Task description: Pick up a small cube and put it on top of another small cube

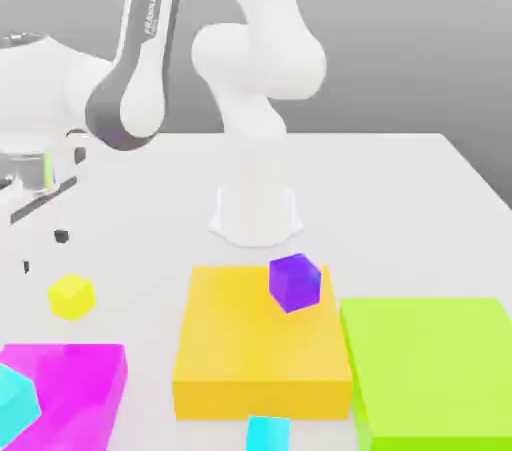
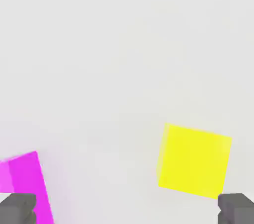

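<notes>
Two grey fingertips [image 2: 17,207] of the gripper [image 2: 127,209] stand spread wide apart, gripping nothing, above the white table [image 1: 400,209], with the yellow cube [image 2: 194,160] near one fingertip.

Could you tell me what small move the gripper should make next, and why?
Probably shift the gripper sideways until the small bright-yellow cube sits midway between its grey fingertips, then descend. In the hand view, the cube lies off-centre beside one open fingertip, resting untouched on the white table.
</notes>
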Motion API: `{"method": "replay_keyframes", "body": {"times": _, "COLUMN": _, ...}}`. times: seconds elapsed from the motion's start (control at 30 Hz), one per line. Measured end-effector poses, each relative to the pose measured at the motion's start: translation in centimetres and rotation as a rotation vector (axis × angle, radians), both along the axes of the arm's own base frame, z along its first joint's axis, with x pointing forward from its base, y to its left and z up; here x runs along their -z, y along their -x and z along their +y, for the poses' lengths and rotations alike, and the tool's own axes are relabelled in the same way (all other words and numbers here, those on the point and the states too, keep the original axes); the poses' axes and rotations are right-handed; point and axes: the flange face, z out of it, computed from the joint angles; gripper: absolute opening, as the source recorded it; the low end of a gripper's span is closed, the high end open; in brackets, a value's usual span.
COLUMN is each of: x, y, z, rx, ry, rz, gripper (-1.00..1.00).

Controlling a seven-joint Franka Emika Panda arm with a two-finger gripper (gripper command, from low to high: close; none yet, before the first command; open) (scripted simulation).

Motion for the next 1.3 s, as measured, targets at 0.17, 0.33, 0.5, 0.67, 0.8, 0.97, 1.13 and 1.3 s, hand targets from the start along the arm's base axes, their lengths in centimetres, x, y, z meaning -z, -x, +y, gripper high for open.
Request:
{"method": "replay_keyframes", "body": {"times": 0.17, "x": 5.0, "y": 0.2, "z": 0.3, "rx": 0.018, "ry": -0.01, "rz": 0.008, "gripper": 0.0}}
{"method": "replay_keyframes", "body": {"times": 0.33, "x": 6.5, "y": 0.3, "z": 0.4, "rx": 0.018, "ry": -0.009, "rz": 0.008, "gripper": -1.0}}
{"method": "replay_keyframes", "body": {"times": 0.5, "x": 5.8, "y": 0.2, "z": 0.3, "rx": 0.018, "ry": -0.009, "rz": 0.007, "gripper": -1.0}}
{"method": "replay_keyframes", "body": {"times": 0.67, "x": 1.3, "y": 0.2, "z": 0.3, "rx": 0.018, "ry": -0.01, "rz": 0.006, "gripper": -1.0}}
{"method": "replay_keyframes", "body": {"times": 0.8, "x": -2.3, "y": -4.0, "z": 5.3, "rx": -0.007, "ry": -0.016, "rz": -0.002, "gripper": -1.0}}
{"method": "replay_keyframes", "body": {"times": 0.97, "x": -6.3, "y": -7.5, "z": 13.1, "rx": 0.023, "ry": -0.026, "rz": -0.009, "gripper": -1.0}}
{"method": "replay_keyframes", "body": {"times": 1.13, "x": -9.5, "y": -8.8, "z": 22.3, "rx": 0.027, "ry": -0.028, "rz": -0.004, "gripper": -1.0}}
{"method": "replay_keyframes", "body": {"times": 1.3, "x": -11.8, "y": -7.2, "z": 31.1, "rx": 0.033, "ry": -0.018, "rz": 0.004, "gripper": -1.0}}
